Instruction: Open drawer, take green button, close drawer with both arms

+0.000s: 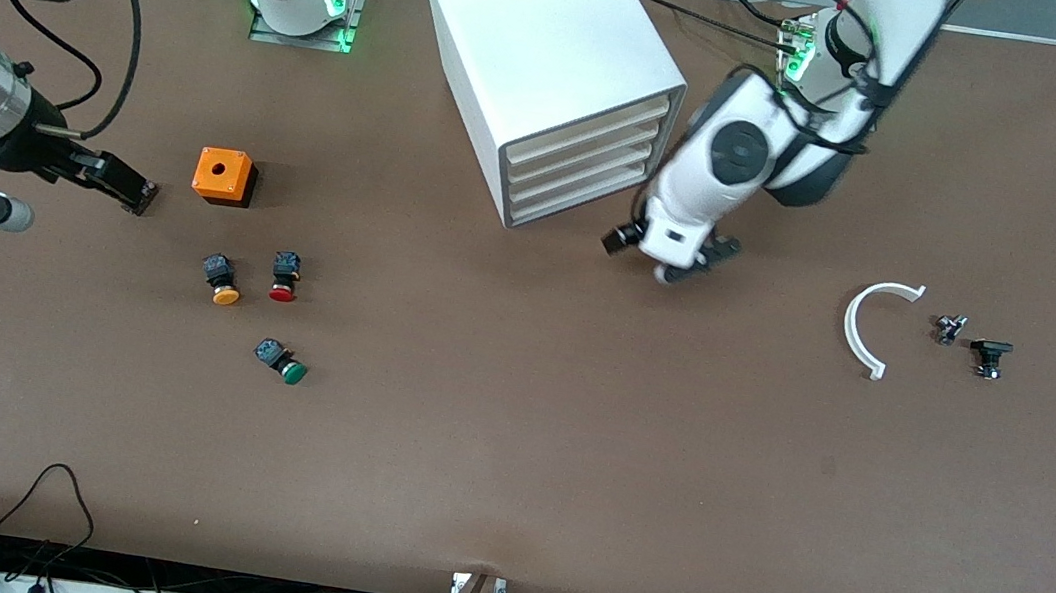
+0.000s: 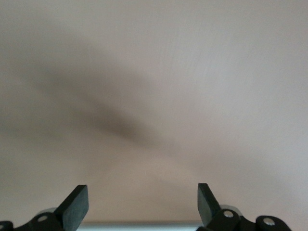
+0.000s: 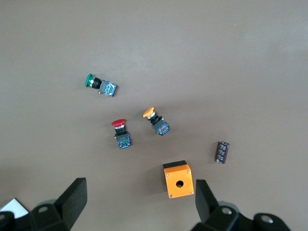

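Note:
The white cabinet (image 1: 548,47) stands at the table's middle, near the robots' bases. Its four slat-front drawers (image 1: 584,167) all sit pushed in. The green-capped button (image 1: 283,362) lies on its side on the bare table, nearer the front camera than the cabinet, toward the right arm's end. It also shows in the right wrist view (image 3: 98,85). My left gripper (image 1: 693,261) is open and empty, low in front of the drawer fronts; its wrist view (image 2: 142,207) shows only a blurred pale surface. My right gripper (image 1: 133,188) is open and empty beside the orange box (image 1: 223,176), and its fingers frame that box in its wrist view (image 3: 139,202).
A yellow-capped button (image 1: 222,282) and a red-capped button (image 1: 285,277) lie between the orange box and the green one. A dark cylinder (image 3: 222,152) lies beside the box. A white arc piece (image 1: 872,324) and two small dark parts (image 1: 989,355) lie toward the left arm's end.

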Motion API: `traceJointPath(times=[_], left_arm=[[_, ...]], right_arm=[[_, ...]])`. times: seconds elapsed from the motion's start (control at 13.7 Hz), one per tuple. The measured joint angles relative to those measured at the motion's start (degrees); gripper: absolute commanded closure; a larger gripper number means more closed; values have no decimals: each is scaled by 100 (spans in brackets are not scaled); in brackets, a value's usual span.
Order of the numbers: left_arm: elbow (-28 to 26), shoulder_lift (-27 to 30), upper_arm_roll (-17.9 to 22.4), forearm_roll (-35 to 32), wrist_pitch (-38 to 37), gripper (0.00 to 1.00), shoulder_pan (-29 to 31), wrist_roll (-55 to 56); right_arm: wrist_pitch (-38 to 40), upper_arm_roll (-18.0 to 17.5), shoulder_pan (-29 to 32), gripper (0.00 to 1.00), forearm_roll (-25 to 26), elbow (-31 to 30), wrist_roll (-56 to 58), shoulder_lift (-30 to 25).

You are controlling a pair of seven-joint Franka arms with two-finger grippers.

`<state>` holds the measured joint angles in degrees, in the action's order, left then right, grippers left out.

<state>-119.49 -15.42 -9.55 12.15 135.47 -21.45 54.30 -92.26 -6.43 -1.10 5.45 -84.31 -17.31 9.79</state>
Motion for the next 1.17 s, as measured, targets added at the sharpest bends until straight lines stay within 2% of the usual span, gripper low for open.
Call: traceJointPath(times=[0.29, 0.51, 0.66, 0.95, 1.17], left_arm=[[299, 854, 330, -120, -865, 0, 890, -2061], [523, 1671, 401, -803, -1870, 0, 1383, -2503], [907, 2041, 604, -950, -2843, 0, 1477, -2565], [1672, 2085, 1247, -1124, -3879, 0, 1517, -3357], [2136, 1730, 1195, -1133, -4312, 0, 1463, -3424]], right_arm=[[32, 195, 13, 0, 12, -69, 492, -327], [32, 562, 47, 0, 11, -155, 1067, -335], [43, 685, 61, 0, 11, -204, 1308, -350], [54, 712, 64, 0, 11, -667, 1371, -710], [39, 751, 64, 0, 10, -985, 1372, -1016]])
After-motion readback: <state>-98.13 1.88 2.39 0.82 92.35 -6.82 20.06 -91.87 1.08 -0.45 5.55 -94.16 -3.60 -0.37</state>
